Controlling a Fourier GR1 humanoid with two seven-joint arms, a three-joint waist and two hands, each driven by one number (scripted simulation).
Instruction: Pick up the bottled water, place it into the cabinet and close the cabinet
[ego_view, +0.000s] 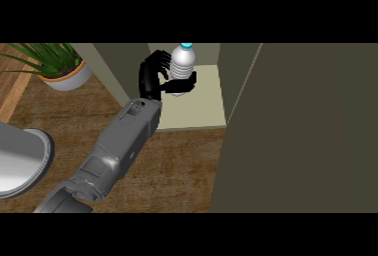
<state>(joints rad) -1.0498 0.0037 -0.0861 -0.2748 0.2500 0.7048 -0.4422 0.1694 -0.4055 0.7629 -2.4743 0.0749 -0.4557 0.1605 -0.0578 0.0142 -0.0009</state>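
The bottled water (182, 61), clear with a pale blue cap, stands upright just above the cabinet's (198, 105) pale inner shelf, midway between its side walls. The cabinet is open, its dark door (310, 125) swung out at the right.

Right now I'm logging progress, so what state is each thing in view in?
bottled water: upright, held inside the cabinet, cap on.
hand: curled round the bottle.
cabinet: open, shelf showing.
cabinet door: swung open at the right.
potted plant: upright on the counter.
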